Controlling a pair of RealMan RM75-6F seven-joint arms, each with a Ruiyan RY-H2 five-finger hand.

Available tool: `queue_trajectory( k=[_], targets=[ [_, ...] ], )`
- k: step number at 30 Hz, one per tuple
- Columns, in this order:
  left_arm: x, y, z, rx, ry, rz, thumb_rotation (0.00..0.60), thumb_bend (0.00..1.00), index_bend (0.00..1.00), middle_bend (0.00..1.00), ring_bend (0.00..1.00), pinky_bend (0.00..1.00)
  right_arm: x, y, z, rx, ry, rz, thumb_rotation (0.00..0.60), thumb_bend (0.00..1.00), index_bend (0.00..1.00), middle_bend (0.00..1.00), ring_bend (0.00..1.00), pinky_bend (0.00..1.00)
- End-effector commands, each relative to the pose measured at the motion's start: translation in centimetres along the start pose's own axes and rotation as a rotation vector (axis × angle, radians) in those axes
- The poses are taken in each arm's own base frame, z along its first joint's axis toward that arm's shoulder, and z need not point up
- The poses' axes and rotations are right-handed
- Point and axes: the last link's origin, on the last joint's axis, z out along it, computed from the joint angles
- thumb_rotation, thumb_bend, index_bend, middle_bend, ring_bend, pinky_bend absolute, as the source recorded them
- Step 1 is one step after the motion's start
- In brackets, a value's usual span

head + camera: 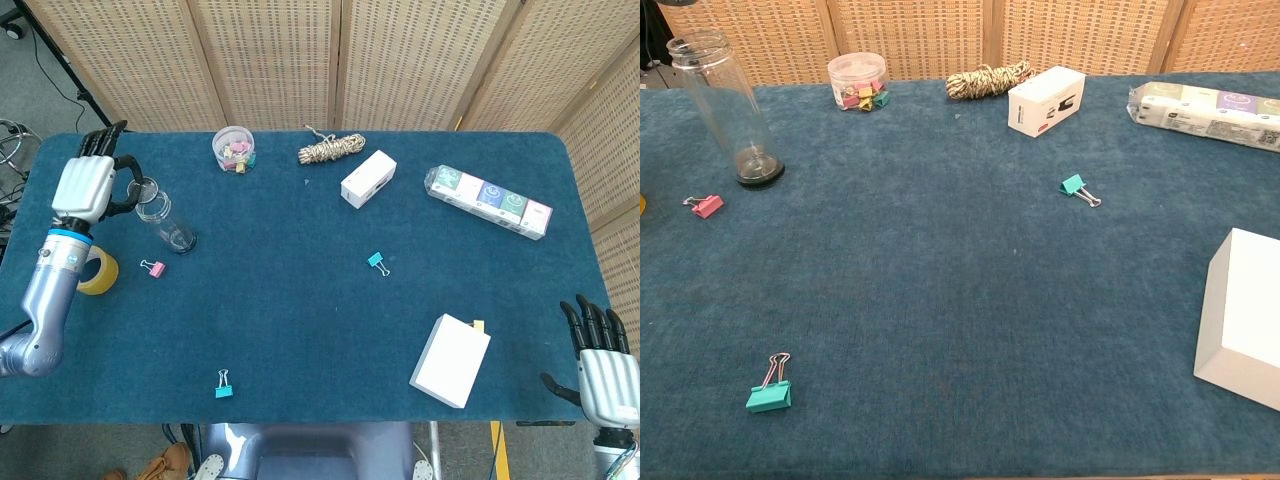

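On the blue table (300, 320) we start with the biggest thing near us, the white box (450, 360) at four o'clock, then our left hand (85, 185) up at ten o'clock. It holds the jar's round lid between thumb and bent index finger, the other fingers stretched out and a little apart, thumb bent toward the mouth of the clear jar (165, 222), just beside it; whether they touch we cannot tell. The jar stands upright on its dark base. We judge it light, stiff, smooth-walled and easy to tip, so the place to take it is round the middle of the wall, not the rim. Our right hand (605, 370) waits off the table edge at five o'clock, fingers straight and spread, holding nothing. Smallest is the pink clip (152, 267), just below the jar.
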Motion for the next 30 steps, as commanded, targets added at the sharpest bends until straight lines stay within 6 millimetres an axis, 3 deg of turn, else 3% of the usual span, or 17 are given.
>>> queue_trajectory(
  k=[1, 30],
  targets=[
    [-0.7, -0.6, 0.0, 0.009, -0.015, -0.018, 0.6, 0.49, 0.67, 0.0, 0.0, 0.0, 0.0, 0.0, 0.0, -0.001, 0.0, 0.0, 0.6, 0.0, 0.0, 0.0, 0.0, 0.0],
    [-3.0, -1.8, 0.8, 0.02, -0.061, -0.043, 0.6, 0.49, 0.67, 0.0, 0.0, 0.0, -0.5, 0.0, 0.3, -0.003, -0.026, -0.007, 0.6, 0.0, 0.0, 0.0, 0.0, 0.0]
  ],
)
